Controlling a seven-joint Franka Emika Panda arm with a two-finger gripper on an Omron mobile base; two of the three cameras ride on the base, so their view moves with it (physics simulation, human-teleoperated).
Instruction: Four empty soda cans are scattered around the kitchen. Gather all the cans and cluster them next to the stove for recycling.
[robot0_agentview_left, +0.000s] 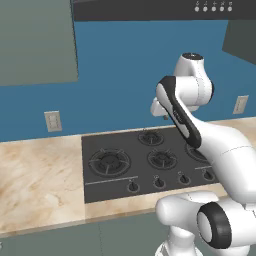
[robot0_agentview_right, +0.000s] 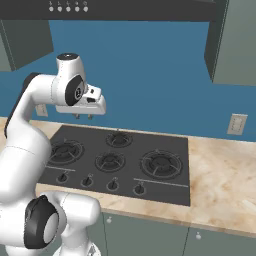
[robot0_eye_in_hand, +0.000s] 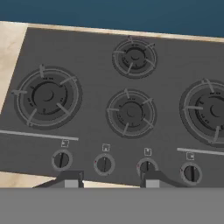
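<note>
I have the gripper (robot0_agentview_right: 83, 116) hanging above the stove (robot0_agentview_right: 125, 155), left of centre in the right base frame, and in the hand frame its two tips stand well apart at the bottom edge with nothing between them, so it holds no can. No can sits on the counter (robot0_agentview_left: 40, 175) at either side of the stove (the marble at lower left of the left base frame looks a good spot for the cluster). As I judge it, this step is a search, so I'd keep the arm tucked high while the base turns toward the rest of the kitchen.
</note>
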